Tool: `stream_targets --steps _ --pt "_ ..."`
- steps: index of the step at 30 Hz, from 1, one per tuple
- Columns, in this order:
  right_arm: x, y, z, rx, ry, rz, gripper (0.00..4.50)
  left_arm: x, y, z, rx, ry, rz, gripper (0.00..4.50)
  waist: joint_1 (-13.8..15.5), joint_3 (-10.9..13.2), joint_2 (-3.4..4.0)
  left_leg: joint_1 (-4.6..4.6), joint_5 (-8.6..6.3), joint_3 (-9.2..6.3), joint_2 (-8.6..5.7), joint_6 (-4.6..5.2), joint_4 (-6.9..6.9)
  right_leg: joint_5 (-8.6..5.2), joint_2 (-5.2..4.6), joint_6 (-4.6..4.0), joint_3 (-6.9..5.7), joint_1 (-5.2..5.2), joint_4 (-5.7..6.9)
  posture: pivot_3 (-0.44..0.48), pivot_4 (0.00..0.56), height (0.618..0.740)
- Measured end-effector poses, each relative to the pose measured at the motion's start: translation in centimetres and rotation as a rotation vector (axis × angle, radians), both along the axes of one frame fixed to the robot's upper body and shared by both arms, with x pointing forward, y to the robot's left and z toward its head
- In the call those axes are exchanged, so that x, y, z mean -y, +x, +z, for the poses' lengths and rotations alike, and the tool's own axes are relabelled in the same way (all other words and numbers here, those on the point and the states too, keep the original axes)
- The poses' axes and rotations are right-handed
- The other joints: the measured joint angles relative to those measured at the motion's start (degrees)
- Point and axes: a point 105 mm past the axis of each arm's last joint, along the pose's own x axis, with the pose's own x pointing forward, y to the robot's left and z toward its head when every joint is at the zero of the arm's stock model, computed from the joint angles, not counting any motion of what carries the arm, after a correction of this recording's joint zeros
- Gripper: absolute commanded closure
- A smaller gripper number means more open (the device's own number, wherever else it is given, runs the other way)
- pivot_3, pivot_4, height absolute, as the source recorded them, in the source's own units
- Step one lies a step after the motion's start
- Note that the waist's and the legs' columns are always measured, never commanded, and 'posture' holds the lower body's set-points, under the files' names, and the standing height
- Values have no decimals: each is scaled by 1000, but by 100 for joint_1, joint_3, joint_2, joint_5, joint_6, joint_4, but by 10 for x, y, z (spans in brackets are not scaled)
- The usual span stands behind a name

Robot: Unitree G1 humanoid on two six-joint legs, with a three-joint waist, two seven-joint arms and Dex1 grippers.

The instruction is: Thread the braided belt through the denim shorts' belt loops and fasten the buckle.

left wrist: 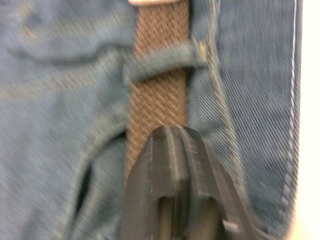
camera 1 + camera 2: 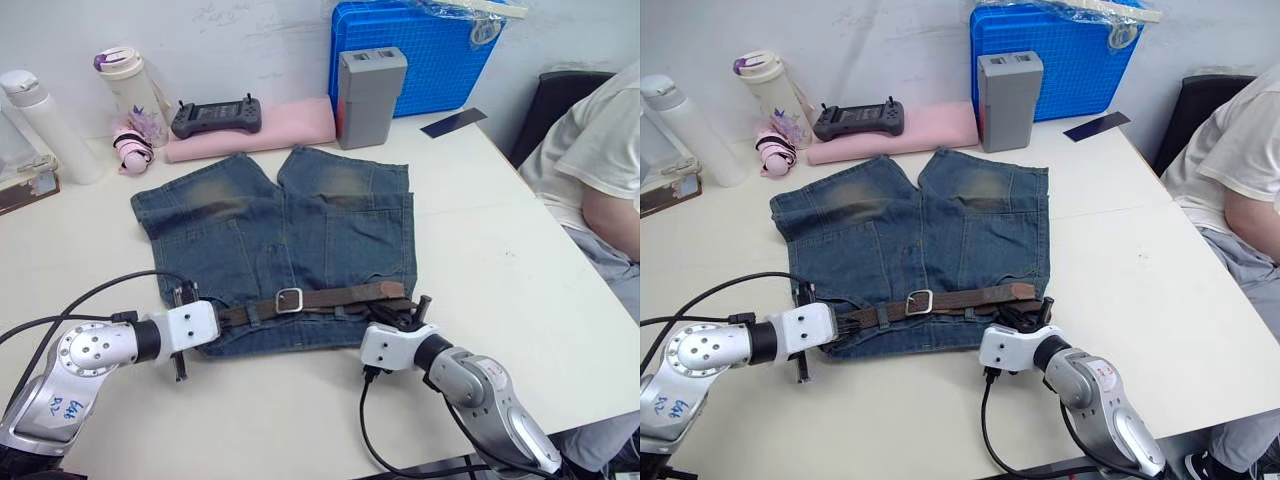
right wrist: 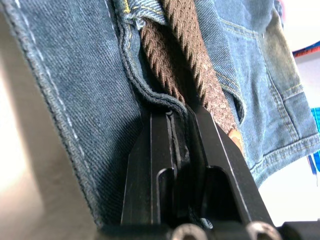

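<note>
two pincers sit at the waistband of the denim shorts (image 2: 275, 250), which lie flat on the white worktop (image 2: 520, 250) with the legs pointing away from the robot. the braided belt (image 2: 330, 298) runs along the waistband, its silver buckle (image 2: 289, 299) near the middle and looking fastened, though that is hard to confirm from the head views. in the left wrist view a belt loop (image 1: 162, 61) crosses over the woven strap. the left pincer (image 2: 183, 330) is at the left end of the waistband, its fingers pressed together with the tip against the strap. the right pincer (image 2: 412, 318) is at the right end, pinching a fold of waistband denim, with the belt's two woven layers just beside its fingers (image 3: 150, 165). at the far edge a blue crate (image 2: 420, 55) stands behind a grey box (image 2: 368, 95); its contents can't be made out. a black controller (image 2: 215, 117) rests on a pink pad (image 2: 262, 130), beside two bottles (image 2: 130, 90). a person's sleeve (image 2: 600, 140) shows at the right.
</note>
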Motion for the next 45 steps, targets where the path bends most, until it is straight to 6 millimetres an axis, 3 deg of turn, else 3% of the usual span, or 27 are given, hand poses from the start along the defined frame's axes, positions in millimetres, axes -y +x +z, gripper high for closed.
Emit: stream_targets --steps 10,14,24,29,33,35,36,41,45 --pt "-4 -1 -1 -10 17 1 4500 -30 -1 -11 58 -143 236 4437 1 -6 10 53 15 15 9 -26 -55 -10 2 -19 5 16 11 0 150 709" --pt "-2 0 -3 -18 15 -13 4500 -30 -3 -14 72 -171 262 4437 2 -4 21 106 8 12 17 -24 -65 -17 6 -25 -1 74 -1 0 150 709" --pt "2 18 0 10 0 -39 4500 -19 -4 -25 129 -284 299 4437 37 -22 52 113 4 12 14 -19 -63 -19 4 -20 -2 85 -6 0 150 709" --pt "9 22 4 -15 53 -51 2604 -18 -6 -25 148 -334 314 2892 52 -24 54 110 0 12 14 -13 -62 -19 3 -17 -2 87 -16 0 150 709" --pt "22 17 15 -102 83 -51 718 -22 -8 -19 134 -371 306 1194 71 -25 55 106 -10 8 15 -4 -63 -22 3 -13 -5 89 -30 0 150 709" --pt "28 12 21 -163 88 -35 0 -23 -13 -14 87 -395 292 378 78 -24 52 100 -22 6 17 6 -62 -25 3 -9 -7 88 -40 0 150 709" --pt "31 9 24 -201 91 -24 0 -23 -17 -12 49 -405 276 20 78 -22 50 97 -25 6 17 9 -62 -25 3 -8 -8 87 -44 0 150 709" --pt "38 0 31 -393 135 30 0 -15 -39 -5 -213 -488 202 20 58 31 34 70 -32 1 20 21 -62 -24 4 -6 -15 77 -75 0 150 709" --pt "37 1 42 -444 194 66 0 -14 -38 17 -280 -586 190 20 64 92 42 61 -32 -6 22 20 -61 -24 3 -6 -25 73 -79 0 150 709"
